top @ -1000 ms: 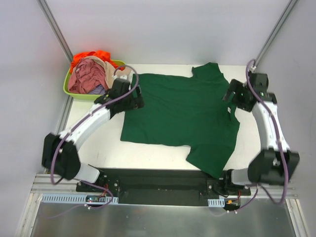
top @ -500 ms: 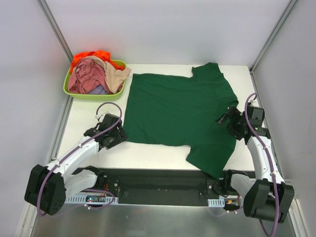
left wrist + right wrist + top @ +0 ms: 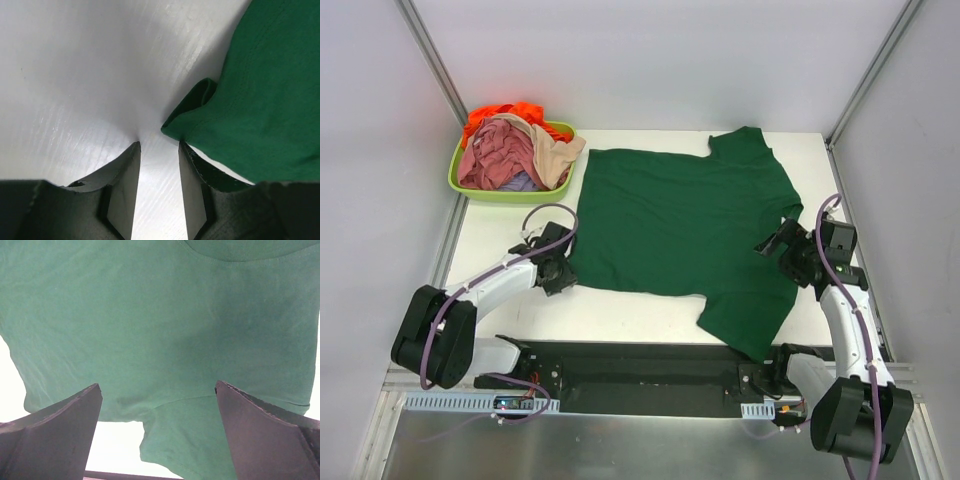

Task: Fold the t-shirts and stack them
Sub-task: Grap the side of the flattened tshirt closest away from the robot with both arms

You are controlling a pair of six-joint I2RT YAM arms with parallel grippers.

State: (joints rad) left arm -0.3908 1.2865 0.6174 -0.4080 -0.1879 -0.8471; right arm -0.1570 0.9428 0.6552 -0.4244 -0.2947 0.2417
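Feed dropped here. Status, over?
Left gripper: jaws narrow, empty, beside green t-shirt corner. Right gripper: jaws wide, above it. Shirt spread, unfolded, nothing on top.

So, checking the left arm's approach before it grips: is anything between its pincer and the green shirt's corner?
Nothing visible: only bare table separates the left pincer from the corner of the dark green t-shirt.

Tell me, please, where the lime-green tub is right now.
In the top view, the lime-green tub sits at the far left corner of the table, just left of the spread dark green t-shirt, crumpled shirts piled inside.
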